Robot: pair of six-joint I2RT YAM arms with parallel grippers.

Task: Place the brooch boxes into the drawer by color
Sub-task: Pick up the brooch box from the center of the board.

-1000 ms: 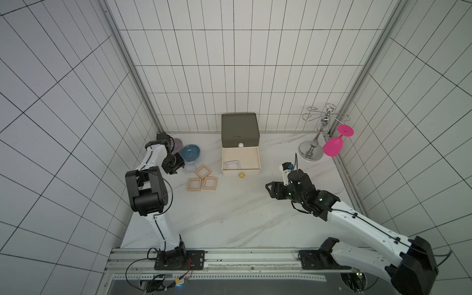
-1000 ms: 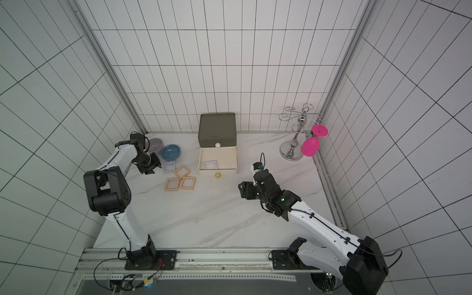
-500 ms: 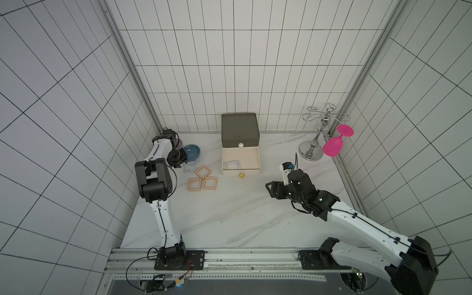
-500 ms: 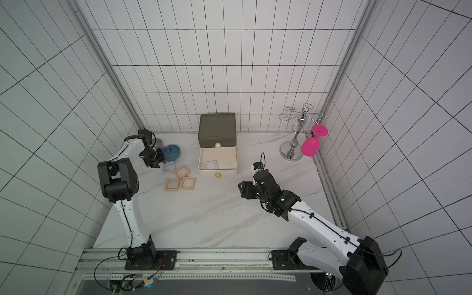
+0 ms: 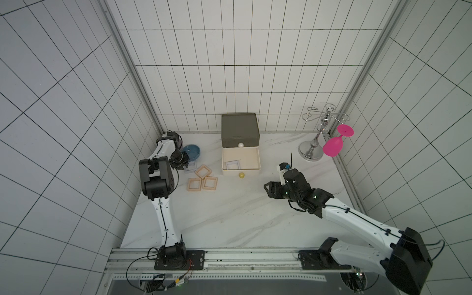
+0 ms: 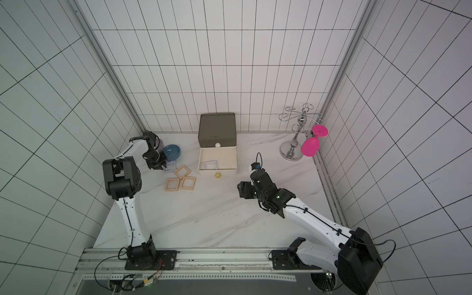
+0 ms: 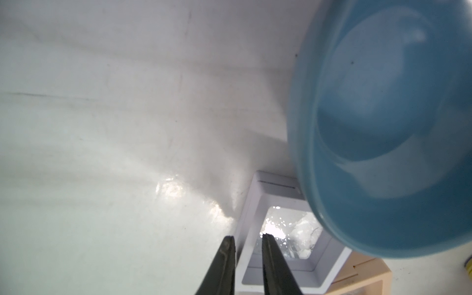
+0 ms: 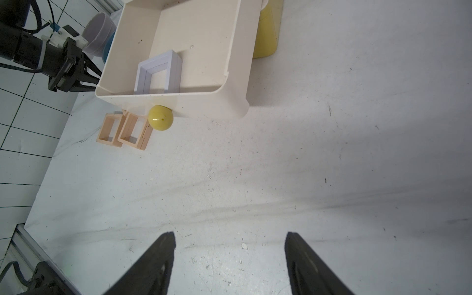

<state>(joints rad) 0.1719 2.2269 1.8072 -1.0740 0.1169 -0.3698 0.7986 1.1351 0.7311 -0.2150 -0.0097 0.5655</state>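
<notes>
The drawer (image 5: 240, 130) chest stands at the back with a dark olive-grey top. Its cream-white tray (image 5: 250, 157) with a yellow knob (image 8: 161, 117) is pulled out. One pale lavender-white brooch box (image 5: 233, 164) (image 8: 158, 74) lies inside. A second lavender-white brooch box (image 5: 192, 166) (image 7: 275, 186) lies half under a blue bowl. My left gripper (image 5: 182, 167) (image 7: 247, 236) is closing around one side wall of its frame, one finger outside and one in the window. Three peach-beige boxes (image 5: 203, 171) (image 6: 172, 184) (image 6: 188, 183) lie beside it. My right gripper (image 5: 268, 190) (image 8: 229, 238) hangs open over bare table.
The blue bowl (image 5: 191, 151) (image 7: 383, 127) overlaps the second lavender-white box, and a lilac bowl (image 6: 160, 145) sits behind it by the left wall. A chrome glass rack (image 5: 316, 143) with a pink glass (image 5: 333, 146) stands at the back right.
My left arm has folded its elbow toward the table, and its jaws have narrowed around the lavender-white box's wall. The right arm has moved a little.
</notes>
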